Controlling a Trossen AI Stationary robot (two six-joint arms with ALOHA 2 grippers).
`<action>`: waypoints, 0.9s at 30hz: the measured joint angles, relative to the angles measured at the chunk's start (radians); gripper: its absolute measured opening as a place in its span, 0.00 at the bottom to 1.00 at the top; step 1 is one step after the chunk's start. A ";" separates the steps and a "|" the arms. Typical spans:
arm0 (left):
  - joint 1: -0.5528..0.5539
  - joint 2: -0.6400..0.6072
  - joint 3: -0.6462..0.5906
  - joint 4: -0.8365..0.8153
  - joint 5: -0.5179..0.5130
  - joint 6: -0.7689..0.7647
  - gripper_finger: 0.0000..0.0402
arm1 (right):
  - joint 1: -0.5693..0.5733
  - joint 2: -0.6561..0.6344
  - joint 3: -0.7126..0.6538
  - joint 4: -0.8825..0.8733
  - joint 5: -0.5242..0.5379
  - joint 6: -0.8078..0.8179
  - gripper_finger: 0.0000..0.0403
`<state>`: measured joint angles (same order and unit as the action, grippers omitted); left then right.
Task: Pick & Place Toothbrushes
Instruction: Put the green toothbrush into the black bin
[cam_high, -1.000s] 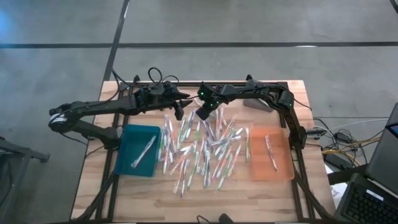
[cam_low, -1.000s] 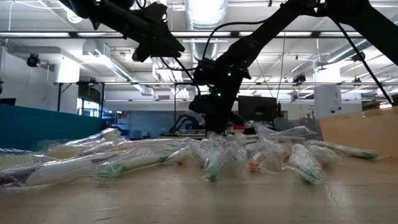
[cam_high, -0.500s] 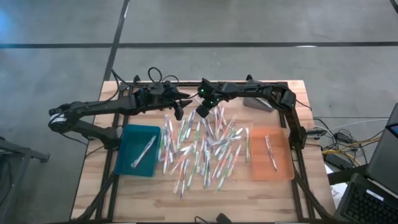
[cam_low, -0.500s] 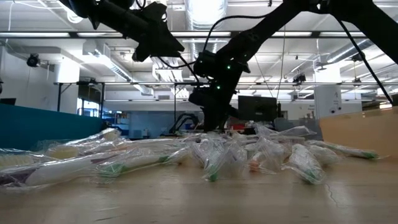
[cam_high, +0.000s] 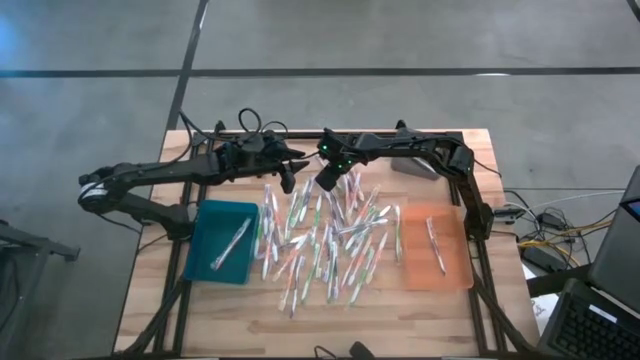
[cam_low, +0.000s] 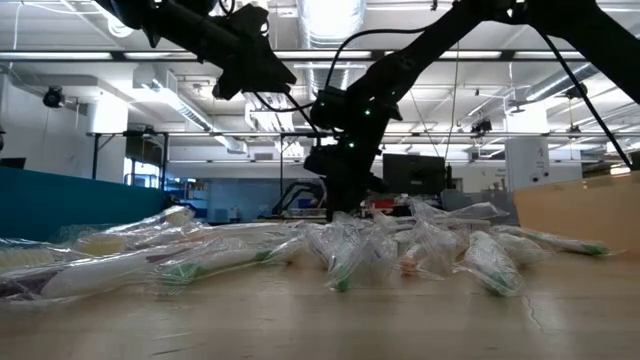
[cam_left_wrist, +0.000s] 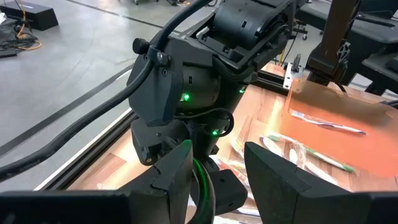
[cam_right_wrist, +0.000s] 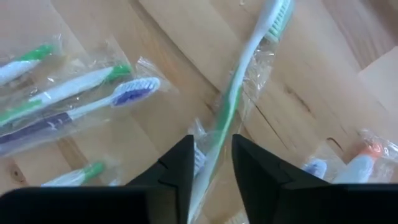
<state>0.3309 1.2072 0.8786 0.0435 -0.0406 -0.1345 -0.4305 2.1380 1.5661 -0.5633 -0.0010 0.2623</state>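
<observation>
Many wrapped toothbrushes (cam_high: 325, 245) lie loose on the wooden table's middle, low in the low view as a pile (cam_low: 400, 250). My right gripper (cam_high: 325, 183) points steeply down over the pile's far end, its fingers open a little, and a green-and-white toothbrush (cam_right_wrist: 233, 93) in its wrapper runs between them. My left gripper (cam_high: 288, 183) hangs open and empty just to its left, higher up (cam_low: 255, 70). One toothbrush (cam_high: 232, 243) lies in the teal tray (cam_high: 205, 225), another (cam_high: 436, 245) in the orange tray (cam_high: 455, 265). My right gripper has the handle (cam_right_wrist: 214, 146) of the green-and-white toothbrush between its two fingers, which come from above and lie across it. Narrow gaps seem to show on both sides, so I cannot tell whether the fingers touch it. The brush head (cam_right_wrist: 278, 12) points away toward the table.
A black metal frame (cam_high: 478, 230) borders the table. A grey block (cam_high: 412, 168) sits at the far right. Bare wood lies along the near edge (cam_high: 330, 325). The right arm's wrist (cam_left_wrist: 186, 93) fills the space just ahead of my left gripper.
</observation>
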 joint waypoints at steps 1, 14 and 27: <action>0.000 0.000 0.000 0.001 0.000 0.000 0.38 | 0.000 0.000 0.000 0.005 0.000 0.005 0.30; 0.001 0.002 -0.002 -0.004 -0.005 -0.001 0.38 | -0.005 0.038 0.001 0.064 0.032 0.105 0.44; 0.001 0.002 -0.003 -0.003 -0.003 -0.001 0.38 | -0.003 0.074 0.004 0.069 0.072 0.108 0.21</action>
<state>0.3321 1.2095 0.8753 0.0406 -0.0437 -0.1356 -0.4335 2.2120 1.5703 -0.4939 0.0715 0.3701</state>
